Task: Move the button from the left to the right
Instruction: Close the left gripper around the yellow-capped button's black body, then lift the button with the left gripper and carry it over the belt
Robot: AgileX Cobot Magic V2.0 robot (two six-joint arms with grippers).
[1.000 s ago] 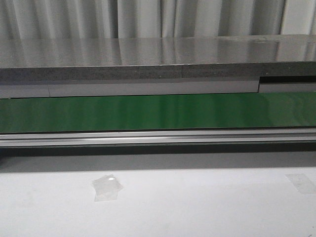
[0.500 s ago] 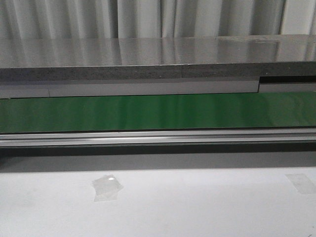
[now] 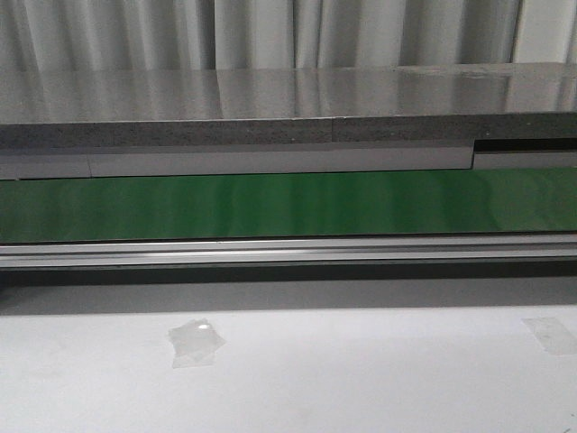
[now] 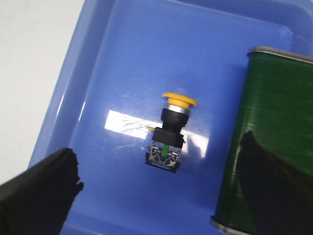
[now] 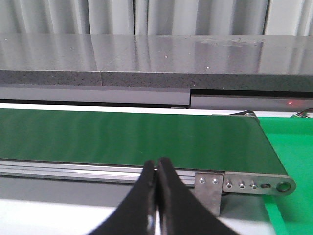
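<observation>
The button (image 4: 168,132) lies on its side on the floor of a blue tray (image 4: 73,98), seen in the left wrist view: yellow cap, black body, clear base with screws. My left gripper (image 4: 159,152) hovers over it, open, one black finger (image 4: 44,188) on each side and apart from it. My right gripper (image 5: 156,165) is shut with nothing between its fingers, pointing at the green conveyor belt (image 5: 127,137). Neither gripper nor the button shows in the front view.
The conveyor belt's rounded end (image 4: 274,122) overlaps the tray beside the button. In the front view the belt (image 3: 288,206) runs across behind a white table (image 3: 361,379) with two tape patches (image 3: 194,343). A metal bracket (image 5: 254,185) ends the belt, beside a green surface (image 5: 291,147).
</observation>
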